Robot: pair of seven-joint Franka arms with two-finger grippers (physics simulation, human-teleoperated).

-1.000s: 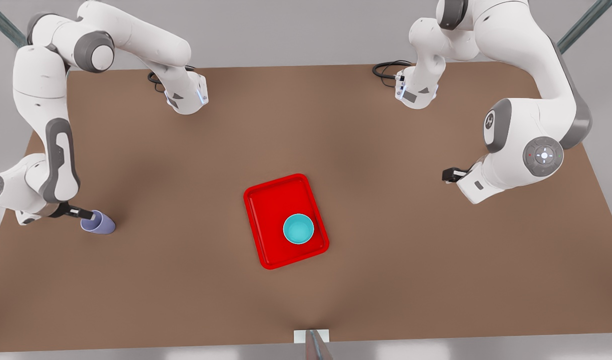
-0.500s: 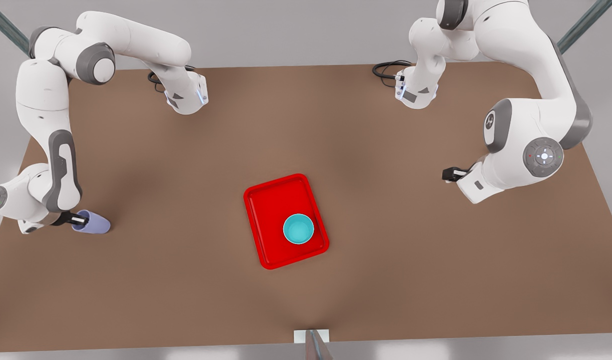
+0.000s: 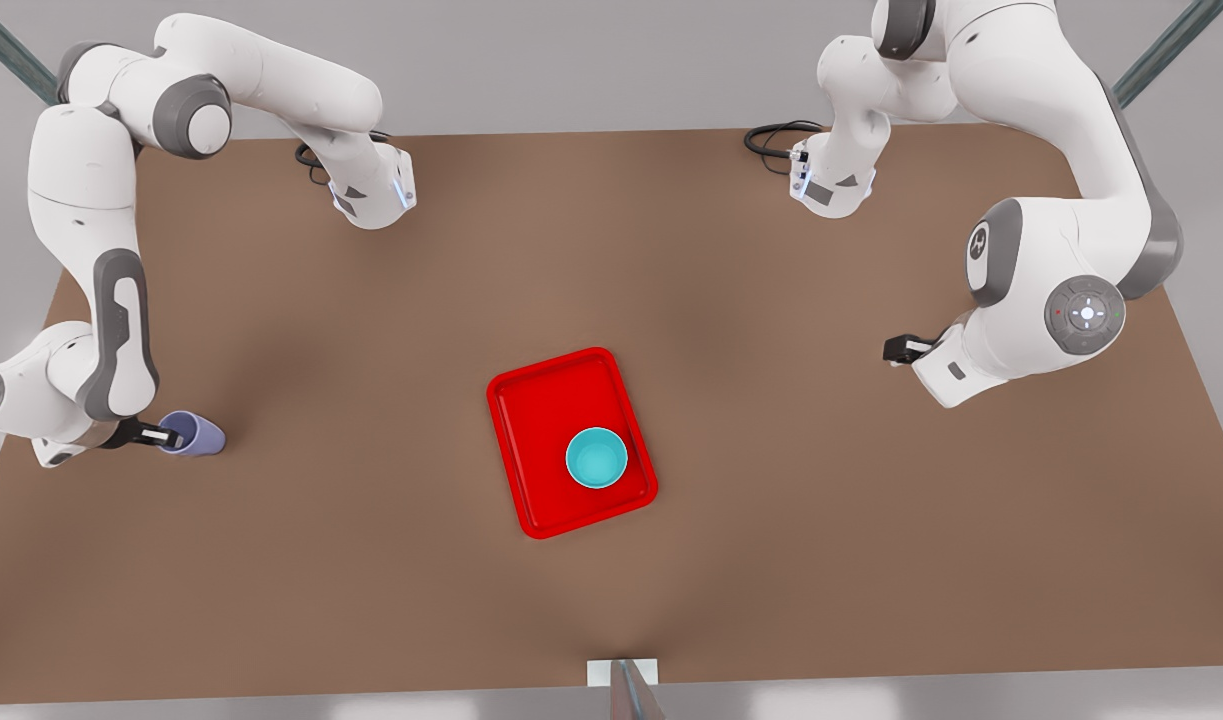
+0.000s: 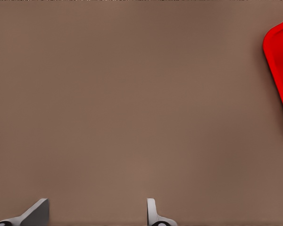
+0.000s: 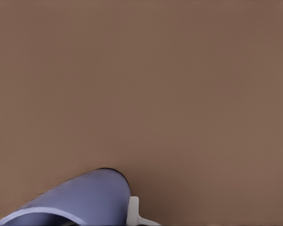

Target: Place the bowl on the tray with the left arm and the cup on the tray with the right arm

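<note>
At the front view's lower left, the right claw [image 3: 167, 437] is clamped on the pale lavender tapered cup's [image 3: 196, 434] rim; the left claw [image 3: 895, 349] waits, fingers apart.

Teal bowl [image 3: 597, 458] sat upright inside the red tray [image 3: 541, 420], in the corner toward the front view's lower right. Lavender cup [image 3: 195, 435] lay tilted on the table, well apart, at the front view's left edge, right gripper [image 3: 167, 437] finger at its rim.
</note>
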